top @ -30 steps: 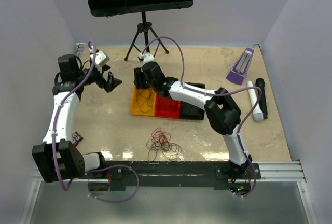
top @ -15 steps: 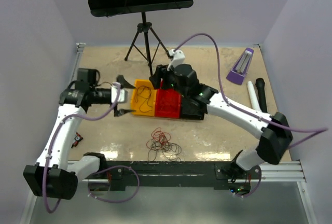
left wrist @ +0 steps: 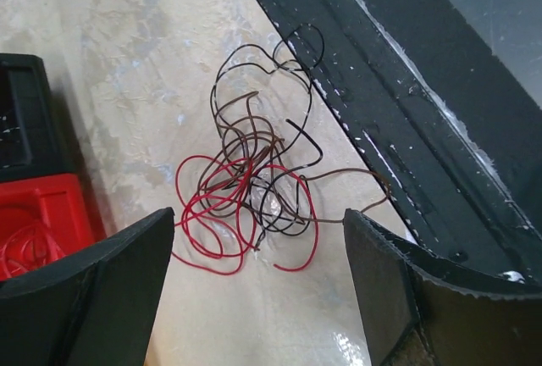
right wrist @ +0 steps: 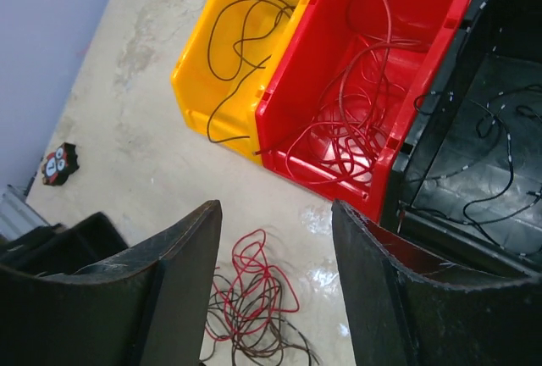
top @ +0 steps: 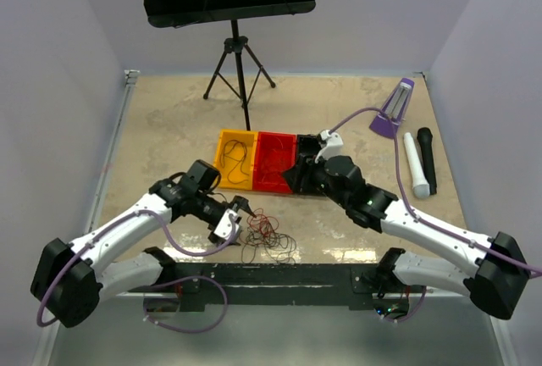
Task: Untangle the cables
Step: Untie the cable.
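Observation:
The cables [top: 267, 237] are a loopy clump of thin red, black and brown wires on the table near the front rail. They also show in the left wrist view [left wrist: 254, 184] and the right wrist view [right wrist: 254, 315]. My left gripper [top: 240, 214] is open and empty, low at the clump's left edge, and the clump lies just ahead of its fingers [left wrist: 256, 243]. My right gripper [top: 298, 176] is open and empty above the front of the bins, facing the clump [right wrist: 275, 213].
Yellow [top: 230, 141], red [top: 275, 181] and black [top: 306, 141] bins stand in a row and hold loose wires. A music stand tripod [top: 240, 52] is behind. A purple object [top: 394, 110], a white cylinder [top: 413, 163] and a black microphone [top: 426, 150] lie right. A black rail [top: 279, 274] borders the front.
Both arms swung forward, and the left one went down. The left gripper moved from beside the yellow bin to the clump. The right gripper moved from over the bins to their near side.

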`<move>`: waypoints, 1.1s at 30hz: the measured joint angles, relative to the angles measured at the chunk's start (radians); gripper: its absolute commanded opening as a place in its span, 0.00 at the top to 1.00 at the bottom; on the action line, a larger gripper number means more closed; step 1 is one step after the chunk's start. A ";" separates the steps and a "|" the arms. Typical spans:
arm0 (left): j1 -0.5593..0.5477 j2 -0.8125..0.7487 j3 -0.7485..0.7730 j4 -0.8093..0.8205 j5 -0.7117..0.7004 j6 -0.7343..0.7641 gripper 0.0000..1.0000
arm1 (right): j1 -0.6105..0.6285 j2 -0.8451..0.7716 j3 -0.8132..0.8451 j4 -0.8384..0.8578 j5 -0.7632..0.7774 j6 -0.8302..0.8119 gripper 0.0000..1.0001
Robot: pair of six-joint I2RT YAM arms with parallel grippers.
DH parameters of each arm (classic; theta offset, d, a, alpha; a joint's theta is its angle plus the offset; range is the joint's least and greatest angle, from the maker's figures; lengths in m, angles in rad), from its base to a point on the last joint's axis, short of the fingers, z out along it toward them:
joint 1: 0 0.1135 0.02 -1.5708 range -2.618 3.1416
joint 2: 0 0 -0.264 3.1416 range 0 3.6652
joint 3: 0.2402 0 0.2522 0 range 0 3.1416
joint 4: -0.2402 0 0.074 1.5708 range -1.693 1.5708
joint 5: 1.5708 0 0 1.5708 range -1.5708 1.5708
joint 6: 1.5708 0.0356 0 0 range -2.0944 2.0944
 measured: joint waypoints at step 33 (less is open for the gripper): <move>-0.065 0.062 0.158 0.245 -0.076 -0.200 1.00 | 0.101 -0.046 -0.087 0.096 -0.007 0.021 0.32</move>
